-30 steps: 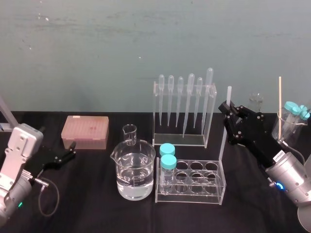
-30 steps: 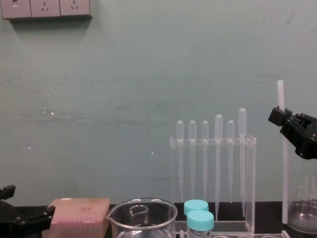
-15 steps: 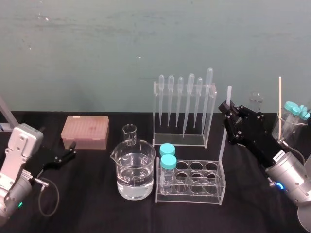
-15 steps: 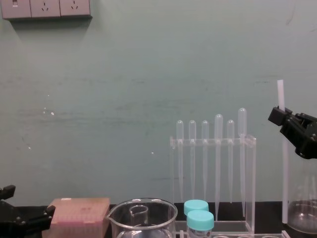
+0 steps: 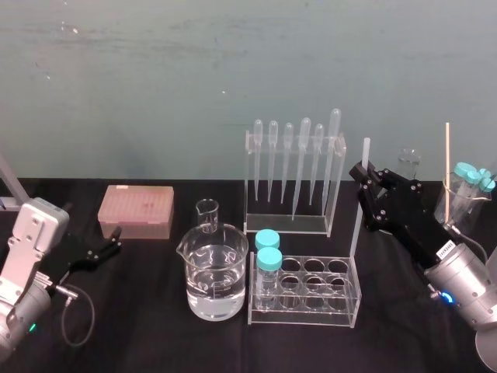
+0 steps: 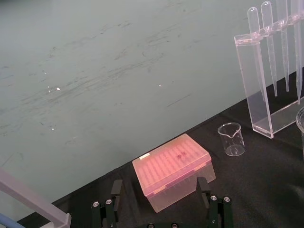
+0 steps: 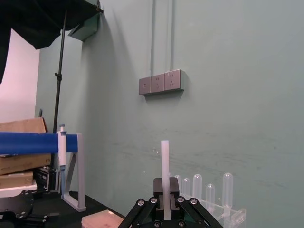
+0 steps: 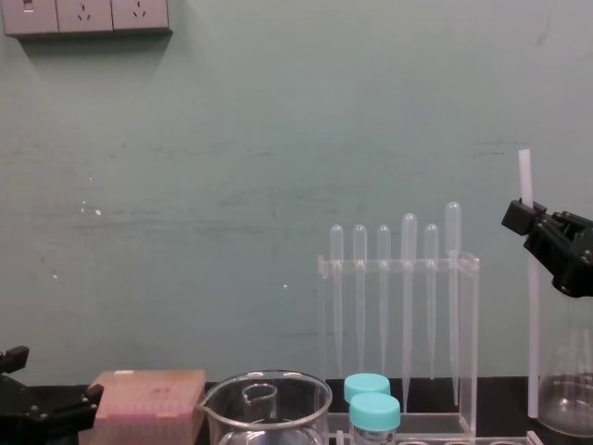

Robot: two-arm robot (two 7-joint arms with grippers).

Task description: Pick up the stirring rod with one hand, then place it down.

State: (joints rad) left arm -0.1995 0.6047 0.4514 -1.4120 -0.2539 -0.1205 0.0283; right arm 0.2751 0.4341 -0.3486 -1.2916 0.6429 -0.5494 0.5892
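Holds as a second ago: grips the stirring rod [image 5: 358,225] upright in the right gripper [image 5: 363,172], fingers clamped on it, just beside the tube rack [image 5: 303,315]. Best to lower straight, clear of rack and flask [image 5: 454,210], then release. Leaves left gripper [image 5: 115,239] parked, fingers apart.

Crowded centre, open left
Pipette rack [image 5: 339,186], tube rack [image 5: 307,317], beaker [image 5: 216,272] and the stirring rod [image 5: 366,151] in the right gripper [image 5: 363,176] block centre-right; bare table [image 5: 132,311] before the pink box [image 5: 136,210]
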